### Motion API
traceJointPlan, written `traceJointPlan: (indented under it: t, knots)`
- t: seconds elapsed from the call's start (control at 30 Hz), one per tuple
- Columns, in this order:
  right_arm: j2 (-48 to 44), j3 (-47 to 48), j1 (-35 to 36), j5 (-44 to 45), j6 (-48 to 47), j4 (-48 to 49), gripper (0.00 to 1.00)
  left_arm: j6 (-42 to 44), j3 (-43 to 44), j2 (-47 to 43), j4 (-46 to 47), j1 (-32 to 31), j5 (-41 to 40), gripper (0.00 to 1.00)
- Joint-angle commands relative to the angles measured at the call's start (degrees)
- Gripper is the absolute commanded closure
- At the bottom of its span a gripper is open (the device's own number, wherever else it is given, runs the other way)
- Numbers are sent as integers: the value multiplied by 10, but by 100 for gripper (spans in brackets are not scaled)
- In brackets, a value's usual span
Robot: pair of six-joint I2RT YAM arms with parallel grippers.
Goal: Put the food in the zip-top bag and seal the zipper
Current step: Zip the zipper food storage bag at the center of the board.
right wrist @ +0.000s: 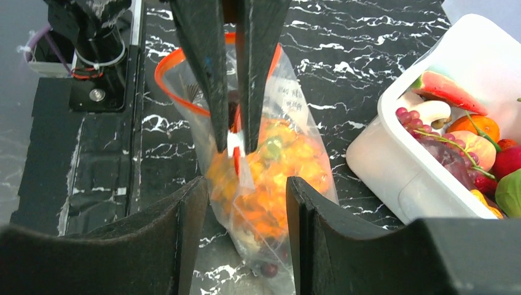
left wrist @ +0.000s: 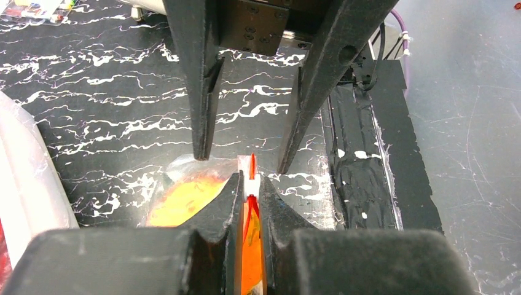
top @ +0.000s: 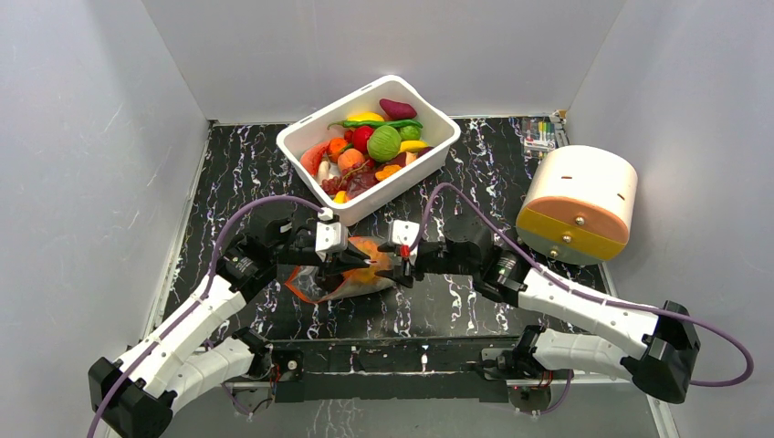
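The clear zip-top bag (top: 321, 285) hangs above the black marbled table between both grippers. It holds a spiky orange pineapple (right wrist: 279, 161) and purple grapes (right wrist: 268, 269). My left gripper (left wrist: 250, 181) is shut on the red-orange zipper (left wrist: 252, 161), at a small white slider piece; it also shows in the top view (top: 358, 262). The zipper (right wrist: 169, 89) still curves open in a loop at the far end. My right gripper (right wrist: 246, 184) is open, its fingers (right wrist: 187, 236) on either side of the bag's (right wrist: 289, 117) zipper edge near the slider; it also shows in the top view (top: 388, 271).
A white rectangular tub (top: 429, 160) with several toy fruits and vegetables (top: 384, 142) stands just behind the bag, and shows at the right of the right wrist view (right wrist: 393, 166). A white and orange cylinder (top: 578, 203) lies at the right. The arm bases sit along the near edge.
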Motion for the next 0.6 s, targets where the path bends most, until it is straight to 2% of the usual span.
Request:
traceJointPlan:
  t: [0.0,0.37,0.57]
  knots:
    - [-25,31,0,-11,-36,-31,52,7,26,-6,11,0,22,100]
    - [44,81,6,-7,-35,-3,54,-5,29,-1,14,-1,30,100]
    - [62,99,15,6,-57,-32,55,0,33,3,7,0,31,100]
